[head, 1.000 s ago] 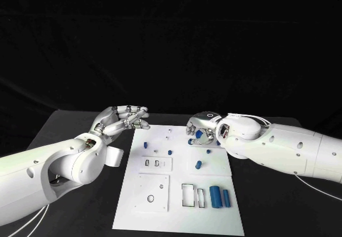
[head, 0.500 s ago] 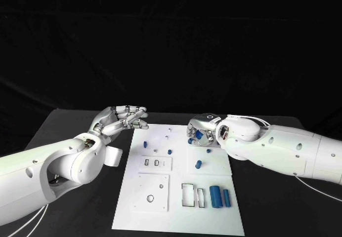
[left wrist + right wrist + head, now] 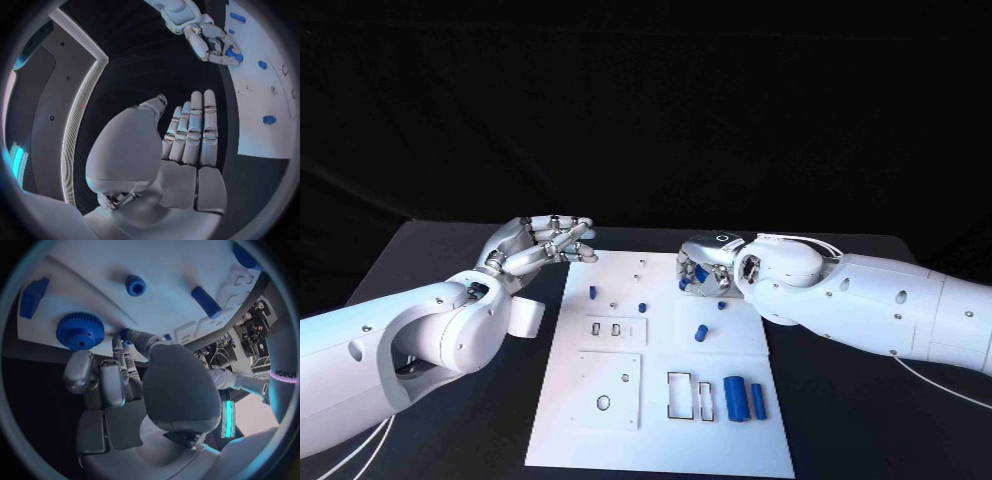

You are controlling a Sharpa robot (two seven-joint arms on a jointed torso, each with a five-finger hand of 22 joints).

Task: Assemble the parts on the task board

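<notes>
Where lit from above, a black table (image 3: 444, 260), with the white task board (image 3: 733, 445) laid lengthwise between two white arms. From one side, the right arm (image 3: 877, 300), elbow high and wrist bent downward. At its end, the right hand (image 3: 705, 268), palm down over the board's far right part, fingertips drawn together and pinching a small blue part (image 3: 127, 334). Cannot tell whether that part sits clear of the board or touches it. From the other side, the left arm (image 3: 416, 340), forearm angled up toward the board's far left corner. There, the left hand (image 3: 538, 245), raised high above the board's edge and well apart from the other hand. Fingers side by side, thumb standing off, nothing in the palm.

Just beside the pinching fingertips, flat on the board, a blue gear (image 3: 80, 331). Well apart from both hands, toward the robot, two blue cylinders (image 3: 736, 397) lying side by side. Between them and the pinching hand, a blue peg (image 3: 700, 332). On the board between the two hands, a smaller blue piece (image 3: 593, 293).
</notes>
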